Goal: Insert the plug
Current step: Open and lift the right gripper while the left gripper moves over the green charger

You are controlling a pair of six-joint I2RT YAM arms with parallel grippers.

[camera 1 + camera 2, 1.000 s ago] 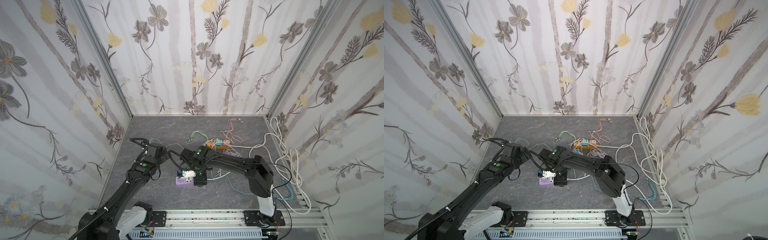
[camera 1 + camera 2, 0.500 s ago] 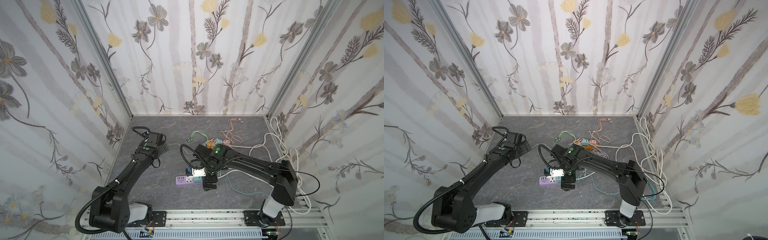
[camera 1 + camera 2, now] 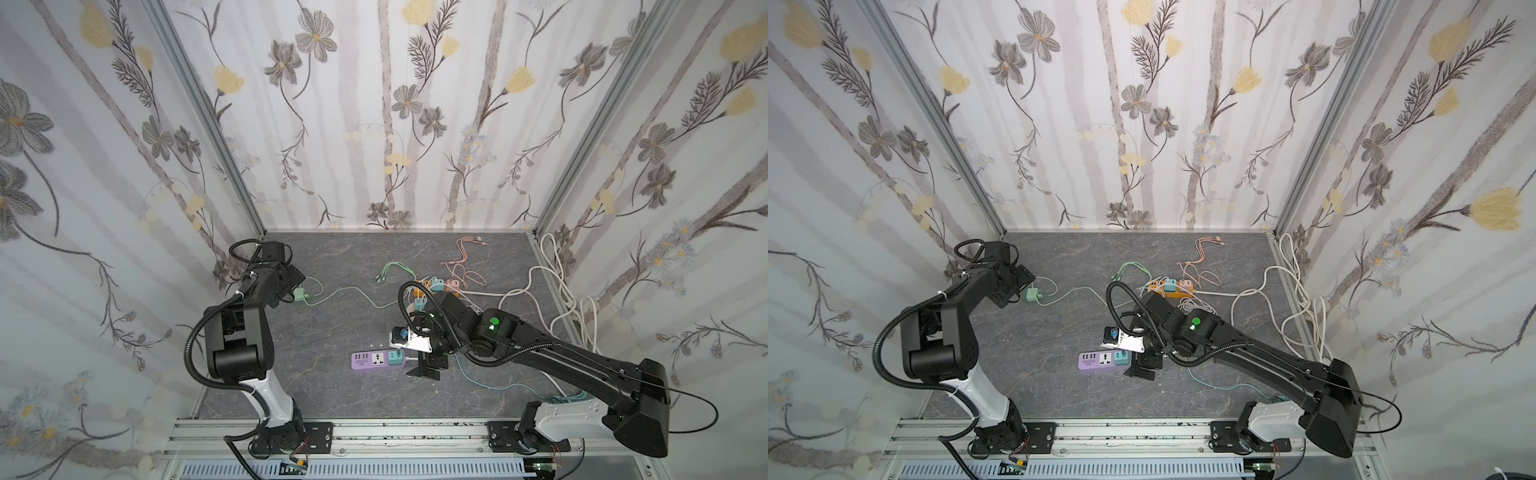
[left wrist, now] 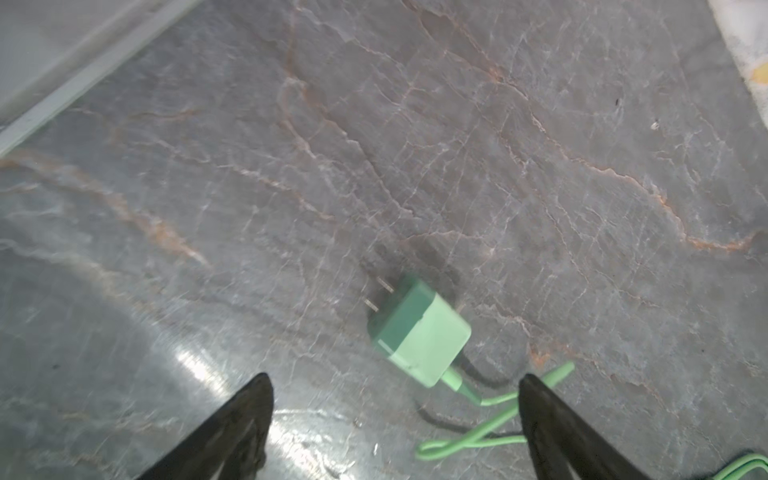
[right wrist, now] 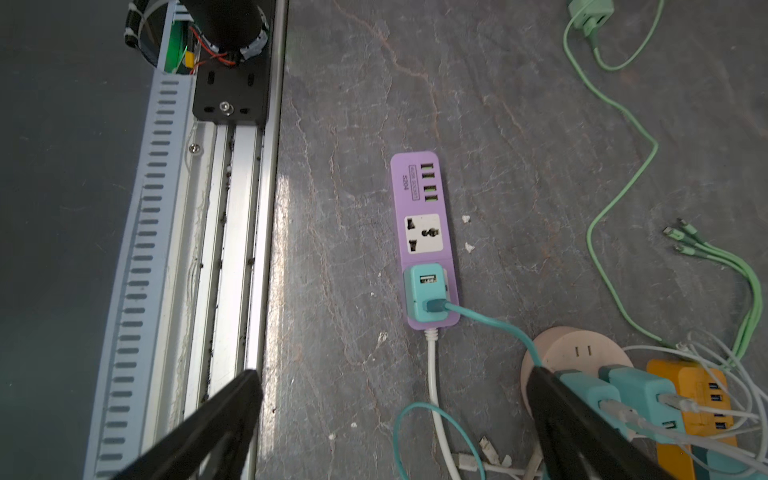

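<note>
A purple power strip (image 3: 376, 360) (image 3: 1100, 360) (image 5: 419, 199) lies near the front middle of the table. A teal plug (image 3: 395, 356) (image 5: 426, 291) sits in its right-hand socket, and the universal socket beside it is free. My right gripper (image 3: 430, 365) (image 3: 1144, 368) (image 5: 392, 373) hangs open just past the strip's cable end, holding nothing. A light green plug (image 3: 299, 295) (image 3: 1030, 294) (image 4: 419, 332) lies on its side at the back left, prongs bare. My left gripper (image 3: 291, 286) (image 4: 393, 377) is open right beside it, apart from it.
An orange power strip (image 3: 436, 286) (image 5: 685, 399) with teal and pink plugs sits behind the right arm, next to a round beige socket (image 5: 582, 353). White cables (image 3: 557, 291) pile along the right wall. Pink leads (image 3: 465, 253) and green leads (image 3: 395, 270) lie at the back. An aluminium rail (image 3: 374, 432) runs along the front.
My left arm has swung from the left middle of the table to the back left beside the green plug. My right gripper has risen and opened, with the teal plug staying in the socket.
</note>
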